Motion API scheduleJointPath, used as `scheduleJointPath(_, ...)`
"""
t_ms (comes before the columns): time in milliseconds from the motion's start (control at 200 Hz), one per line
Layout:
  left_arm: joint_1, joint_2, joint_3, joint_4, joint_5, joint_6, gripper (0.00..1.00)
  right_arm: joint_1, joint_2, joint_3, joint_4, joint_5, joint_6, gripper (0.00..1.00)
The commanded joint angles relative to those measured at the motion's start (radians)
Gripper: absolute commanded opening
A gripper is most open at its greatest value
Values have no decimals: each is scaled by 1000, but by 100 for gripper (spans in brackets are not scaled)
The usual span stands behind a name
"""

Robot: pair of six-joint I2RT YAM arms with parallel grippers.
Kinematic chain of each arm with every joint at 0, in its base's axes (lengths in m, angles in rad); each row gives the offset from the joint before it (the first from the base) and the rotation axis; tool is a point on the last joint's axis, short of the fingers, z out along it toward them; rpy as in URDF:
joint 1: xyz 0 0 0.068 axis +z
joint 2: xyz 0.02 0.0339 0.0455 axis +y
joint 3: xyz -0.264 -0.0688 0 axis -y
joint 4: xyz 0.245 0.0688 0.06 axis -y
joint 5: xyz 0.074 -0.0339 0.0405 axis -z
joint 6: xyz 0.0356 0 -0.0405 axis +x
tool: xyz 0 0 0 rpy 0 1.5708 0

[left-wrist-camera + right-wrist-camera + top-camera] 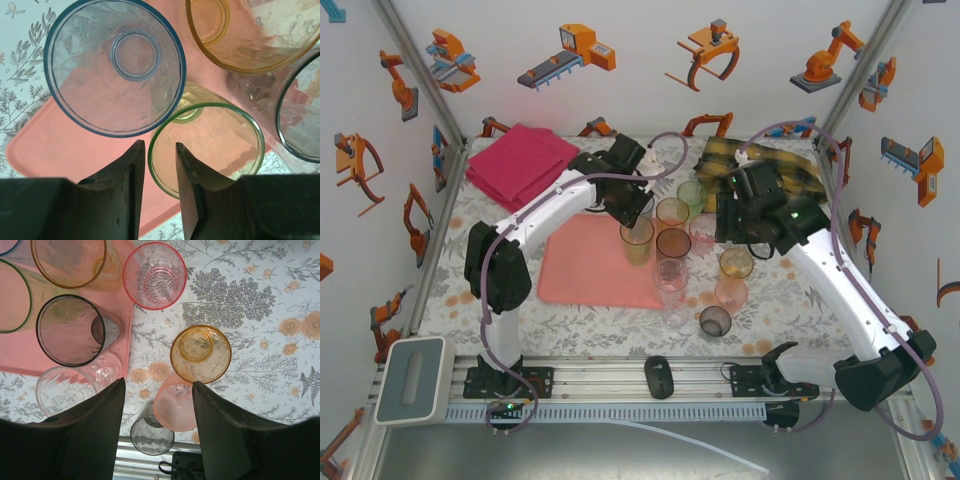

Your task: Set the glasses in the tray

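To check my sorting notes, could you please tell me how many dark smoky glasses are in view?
2. One dark glass stands on the tray near its right edge; the smoky glass stands on the tablecloth, nearest the arm bases. The arms could hide more.

Upright tinted glasses [672,243] clustered at the right edge of the salmon-pink tray [585,268], perhaps four on it, others beside.

My fingers [120,205] are black, the tray [60,152] is salmon-pink, I see a blue glass [115,67], a green glass [215,145], an amber glass [201,354], a pink glass [155,275] and a smoky dark glass [70,330], and the tablecloth [260,390] is white with grey ferns and orange flowers.
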Motion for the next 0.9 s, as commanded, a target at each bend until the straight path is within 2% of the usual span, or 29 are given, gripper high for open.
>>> scheduleJointPath(0,-4,-33,39,-77,-5,33,35,-8,-5,17,13,0,15,54)
scheduleJointPath(601,-5,-176,65,-180,-41,77,40,-21,-6,15,21,-3,20,55)
scheduleJointPath(756,5,-235,41,-181,-70,93,43,-24,2,26,21,-10,20,55)
scheduleJointPath(896,44,-304,-13,-163,-71,88,53,-40,28,48,18,-42,22,58)
